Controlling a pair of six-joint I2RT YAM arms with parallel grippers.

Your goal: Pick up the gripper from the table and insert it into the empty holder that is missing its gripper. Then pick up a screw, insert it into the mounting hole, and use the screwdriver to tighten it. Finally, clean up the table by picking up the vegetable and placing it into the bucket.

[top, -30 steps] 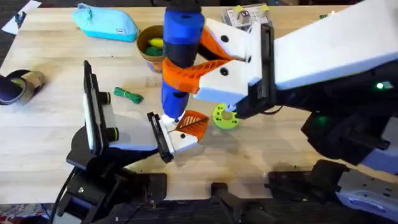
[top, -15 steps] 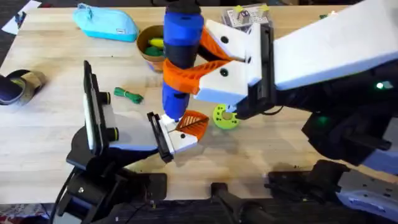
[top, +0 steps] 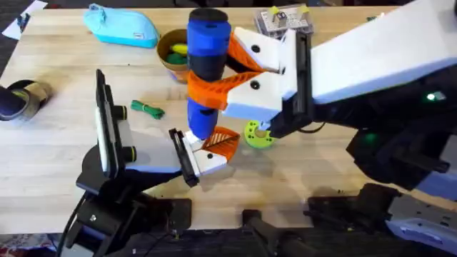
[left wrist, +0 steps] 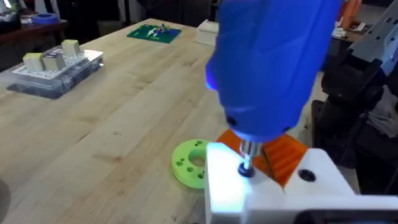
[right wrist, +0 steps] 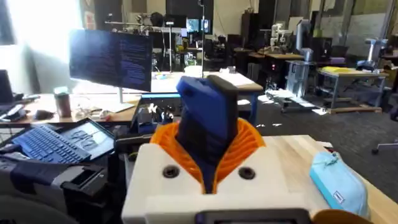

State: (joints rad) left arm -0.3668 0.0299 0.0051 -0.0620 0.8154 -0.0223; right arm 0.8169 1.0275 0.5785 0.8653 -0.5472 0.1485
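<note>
My right gripper [top: 208, 77], white with orange fingers, is shut on the blue screwdriver [top: 206, 68], which stands upright. The screwdriver's bit [left wrist: 247, 167] rests on a screw in the white holder [top: 200, 160] at the end of my left arm. The orange lattice gripper [top: 222, 143] sits in that holder and shows behind the bit [left wrist: 283, 155]. In the right wrist view the screwdriver [right wrist: 208, 124] stands between the orange fingers [right wrist: 165, 142]. A green vegetable [top: 146, 108] lies on the table left of the holder. The tan bucket [top: 166, 66] stands behind, holding yellow and green pieces.
A green disc [top: 257, 134] lies just right of the holder. A teal pouch [top: 121, 25] lies at the back left, and a clear parts box [top: 282, 20] at the back right. A tape roll [top: 21, 96] sits at the left edge. A tall black-and-white jaw [top: 107, 125] stands on the left.
The screwdriver and my right gripper have shifted slightly, so the screwdriver's black top cap now shows in the overhead view. The left arm and the holder have stayed put.
</note>
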